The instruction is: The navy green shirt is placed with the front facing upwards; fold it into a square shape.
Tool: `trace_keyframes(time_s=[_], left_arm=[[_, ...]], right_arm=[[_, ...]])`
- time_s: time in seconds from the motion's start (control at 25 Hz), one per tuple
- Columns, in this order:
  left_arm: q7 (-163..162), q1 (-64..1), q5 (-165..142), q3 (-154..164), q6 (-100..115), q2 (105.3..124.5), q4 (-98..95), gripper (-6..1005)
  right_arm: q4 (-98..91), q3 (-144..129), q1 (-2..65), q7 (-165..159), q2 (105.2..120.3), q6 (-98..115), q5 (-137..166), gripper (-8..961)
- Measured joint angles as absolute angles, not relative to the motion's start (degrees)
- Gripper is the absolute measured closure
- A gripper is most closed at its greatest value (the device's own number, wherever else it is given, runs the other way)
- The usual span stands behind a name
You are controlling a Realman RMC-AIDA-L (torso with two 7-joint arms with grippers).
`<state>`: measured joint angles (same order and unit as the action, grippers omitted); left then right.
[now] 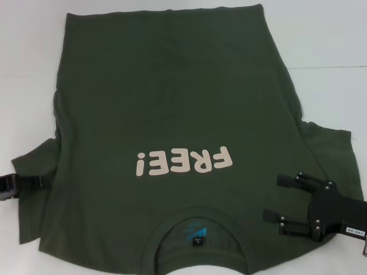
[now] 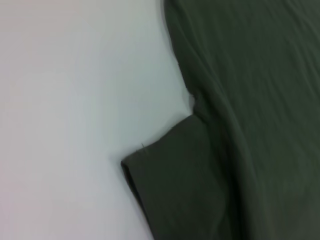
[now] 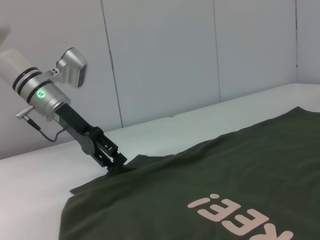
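Note:
The navy green shirt (image 1: 172, 91) lies front up on the white table (image 1: 327, 46), its collar (image 1: 198, 216) toward me and pink "FREE!" lettering (image 1: 183, 161) on the chest. My left gripper (image 1: 47, 181) is at the left sleeve's edge, low on the table, and looks shut on the sleeve cloth. The right wrist view shows that left gripper (image 3: 119, 162) pinching the sleeve of the shirt (image 3: 210, 175). My right gripper (image 1: 280, 198) is open over the right shoulder, beside the collar. The left wrist view holds only the sleeve and body of the shirt (image 2: 250, 100) and bare white table.
The shirt's hem lies at the table's far side. Bare white table (image 2: 65, 100) flanks the shirt on both sides. A pale wall (image 3: 165, 55) stands behind the table's left edge. The right sleeve (image 1: 327, 143) spreads out flat.

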<state>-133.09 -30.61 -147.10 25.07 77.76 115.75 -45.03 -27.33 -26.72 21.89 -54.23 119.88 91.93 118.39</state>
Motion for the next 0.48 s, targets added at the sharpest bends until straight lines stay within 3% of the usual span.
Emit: trace_keyframes(time_s=[0.48], left_arm=[[-134.3,-31.9,-147.1,24.7,77.7,114.98,-42.2,203]], right_arm=[[-27.3,-26.7,21.9,-54.2,119.88,91.9,118.4,58]])
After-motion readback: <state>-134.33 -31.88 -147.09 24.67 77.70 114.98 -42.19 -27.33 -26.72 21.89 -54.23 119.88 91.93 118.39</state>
